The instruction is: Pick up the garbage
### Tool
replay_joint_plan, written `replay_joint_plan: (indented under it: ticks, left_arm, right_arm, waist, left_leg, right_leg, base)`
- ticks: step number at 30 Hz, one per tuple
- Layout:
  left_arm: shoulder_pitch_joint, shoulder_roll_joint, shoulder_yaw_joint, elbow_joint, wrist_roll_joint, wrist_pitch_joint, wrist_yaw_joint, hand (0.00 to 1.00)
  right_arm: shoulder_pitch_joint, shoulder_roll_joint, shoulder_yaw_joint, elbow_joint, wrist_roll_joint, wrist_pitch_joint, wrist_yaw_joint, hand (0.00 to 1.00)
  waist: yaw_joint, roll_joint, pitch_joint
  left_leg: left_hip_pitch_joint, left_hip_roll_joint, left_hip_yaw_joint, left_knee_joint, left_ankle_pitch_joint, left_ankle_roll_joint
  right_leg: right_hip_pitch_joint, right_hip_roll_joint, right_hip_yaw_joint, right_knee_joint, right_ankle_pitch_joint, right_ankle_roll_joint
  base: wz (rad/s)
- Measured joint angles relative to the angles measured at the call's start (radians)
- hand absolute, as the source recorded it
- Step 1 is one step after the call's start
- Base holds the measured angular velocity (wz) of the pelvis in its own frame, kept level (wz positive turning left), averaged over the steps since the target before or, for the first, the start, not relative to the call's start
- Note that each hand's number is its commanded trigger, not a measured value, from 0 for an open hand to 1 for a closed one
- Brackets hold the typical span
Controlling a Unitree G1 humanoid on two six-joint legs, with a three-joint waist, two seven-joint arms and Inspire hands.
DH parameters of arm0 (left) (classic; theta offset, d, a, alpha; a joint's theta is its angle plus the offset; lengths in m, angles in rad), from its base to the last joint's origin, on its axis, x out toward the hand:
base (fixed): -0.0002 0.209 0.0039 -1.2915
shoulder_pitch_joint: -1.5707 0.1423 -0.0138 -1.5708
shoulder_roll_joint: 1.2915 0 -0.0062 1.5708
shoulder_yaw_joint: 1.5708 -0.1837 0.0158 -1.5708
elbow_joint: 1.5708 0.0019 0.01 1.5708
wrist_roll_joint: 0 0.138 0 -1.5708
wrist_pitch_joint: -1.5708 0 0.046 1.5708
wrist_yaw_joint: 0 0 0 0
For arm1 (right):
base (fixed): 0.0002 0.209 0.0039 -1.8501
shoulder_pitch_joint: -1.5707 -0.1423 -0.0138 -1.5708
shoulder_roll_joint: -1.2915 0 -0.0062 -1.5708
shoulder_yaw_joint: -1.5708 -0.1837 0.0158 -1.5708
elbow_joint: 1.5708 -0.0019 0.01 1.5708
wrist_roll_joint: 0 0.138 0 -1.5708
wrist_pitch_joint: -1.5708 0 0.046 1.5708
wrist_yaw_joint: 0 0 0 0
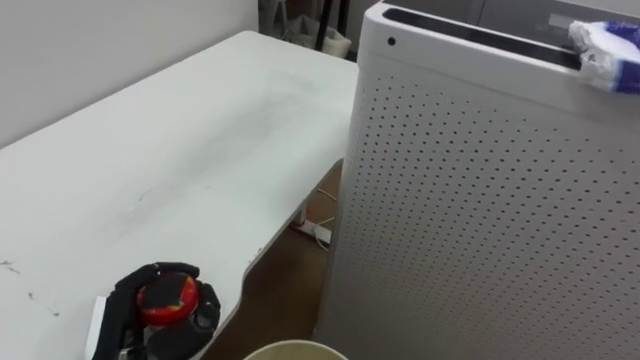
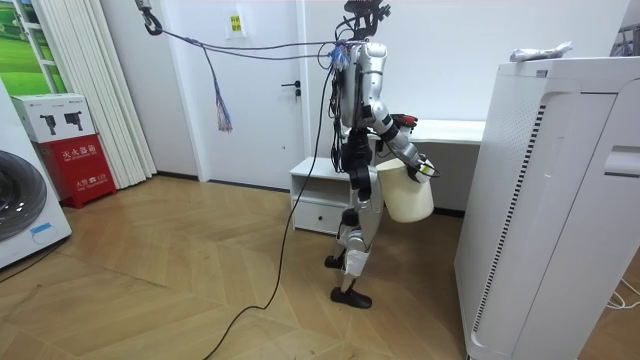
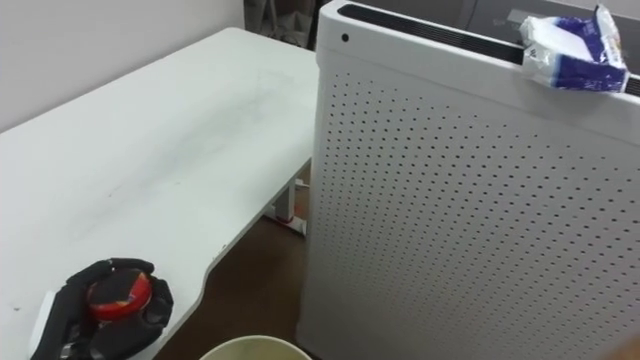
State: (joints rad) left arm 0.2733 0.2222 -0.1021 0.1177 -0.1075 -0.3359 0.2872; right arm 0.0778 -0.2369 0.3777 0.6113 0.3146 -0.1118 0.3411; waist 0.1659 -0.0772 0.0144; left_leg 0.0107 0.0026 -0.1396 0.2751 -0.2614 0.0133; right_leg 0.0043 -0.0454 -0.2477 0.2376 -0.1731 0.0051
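Observation:
My black left hand point(image 1: 124, 302) rests low over the near end of the white table point(image 1: 180, 150), its fingers curled round a round red piece of garbage point(image 1: 168, 298). A crumpled white and blue wrapper point(image 1: 608, 50) lies on top of the tall white perforated appliance point(image 1: 480, 200) to my right. The rim of a cream bucket point(image 1: 295, 348) shows just below me. In the room view the bucket point(image 2: 407, 192) hangs in front of my body from my right hand point(image 2: 425, 170), which holds it at its rim.
I stand between the table and the tall appliance point(image 2: 540, 200), with a narrow strip of wooden floor point(image 1: 290, 275) between them. A low white cabinet point(image 2: 325, 190) stands to my left. A washing machine point(image 2: 25, 205) and a red box point(image 2: 75, 165) stand at the room view's left.

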Motion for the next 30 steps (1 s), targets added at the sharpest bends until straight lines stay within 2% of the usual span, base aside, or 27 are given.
replay_joint_plan:
  ticks: [6,8,12,13,14,16,22,24,28,30]
  left_arm:
    - [-0.003,0.0,-0.013,0.0,-0.019,0.001,-0.067,1.0]
    - [-0.009,0.002,-0.034,0.0,-0.022,0.002,-0.105,1.0]
    - [-0.014,0.013,-0.1,0.0,-0.038,0.008,-0.173,1.0]
    - [-0.016,0.014,-0.122,0.007,-0.042,0.01,-0.193,1.0]
    - [-0.027,0.015,-0.146,0.027,-0.038,0.008,-0.212,1.0]
    - [-0.055,0.018,-0.178,0.047,-0.044,0.01,-0.234,1.0]
    - [-0.135,0.009,-0.243,0.139,-0.058,0.022,-0.304,1.0]
    - [-0.154,0.008,-0.259,0.156,-0.057,0.022,-0.314,1.0]
    - [-0.181,-0.006,-0.269,0.183,-0.054,0.022,-0.323,1.0]
    - [-0.216,-0.007,-0.283,0.215,-0.055,0.022,-0.329,1.0]
  right_arm:
    - [-0.002,-0.002,-0.012,-0.001,0.002,0.0,-0.004,1.0]
    - [-0.002,-0.003,-0.019,0.0,0.001,-0.002,-0.005,1.0]
    - [-0.004,-0.006,-0.019,0.019,0.008,-0.015,-0.015,1.0]
    - [-0.022,-0.004,-0.019,0.057,0.008,-0.027,-0.015,1.0]
    - [-0.045,-0.004,-0.019,0.104,0.007,-0.031,-0.02,1.0]
    - [-0.07,-0.008,-0.019,0.144,0.008,-0.031,-0.033,1.0]
    - [-0.2,-0.012,-0.028,0.282,-0.001,-0.033,-0.057,1.0]
    - [-0.217,-0.018,-0.04,0.29,0.0,-0.036,-0.069,1.0]
    - [-0.274,-0.019,-0.058,0.344,0.005,-0.05,-0.078,1.0]
    - [-0.301,-0.018,-0.057,0.367,0.022,-0.05,-0.083,1.0]
  waist:
    - [-0.026,0.002,0.0024]
    - [-0.039,0.01,0.0071]
    - [-0.06,0.024,0.0077]
    - [-0.065,0.031,0.009]
    - [-0.081,0.039,0.0077]
    - [-0.09,0.05,0.0044]
    - [-0.11,0.054,0.0059]
    - [-0.109,0.056,0.0075]
    - [-0.113,0.07,0.018]
    - [-0.108,0.071,0.0205]
  left_leg:
    - [-0.004,-0.001,0.002,-0.002,0.0,0.0]
    - [-0.01,-0.003,0.002,0.0,0.0,0.0]
    - [-0.033,-0.004,0.008,0.01,0.0,0.0]
    - [-0.043,-0.001,0.031,0.015,0.0,0.0]
    - [-0.056,0.0,0.047,0.02,0.0,0.0]
    - [-0.083,0.002,0.074,0.028,0.001,0.001]
    - [-0.132,0.005,0.129,0.036,0.003,0.005]
    - [-0.161,0.009,0.138,0.049,0.003,0.005]
    - [-0.21,0.011,0.169,0.065,0.003,0.005]
    - [-0.232,0.01,0.183,0.069,0.005,0.009]
  right_leg:
    - [-0.003,0.001,0.002,0.002,0.001,-0.001]
    - [-0.008,0.001,0.002,0.004,0.001,-0.001]
    - [-0.034,0.001,0.011,0.007,0.002,-0.003]
    - [-0.049,0.001,0.022,0.013,0.003,-0.003]
    - [-0.064,-0.001,0.029,0.021,0.003,-0.003]
    - [-0.097,-0.005,0.038,0.036,0.003,-0.003]
    - [-0.191,-0.006,0.085,0.077,0.007,-0.004]
    - [-0.221,-0.005,0.097,0.079,0.015,-0.005]
    - [-0.281,-0.006,0.123,0.097,0.024,-0.005]
    - [-0.314,-0.006,0.138,0.116,0.025,-0.005]
  base:
    - [0.0]
    - [0.0]
    - [-0.05]
    - [-0.19]
    - [-0.17]
    - [-0.19]
    - [-0.26]
    - [-0.2]
    - [-0.19]
    - [-0.19]
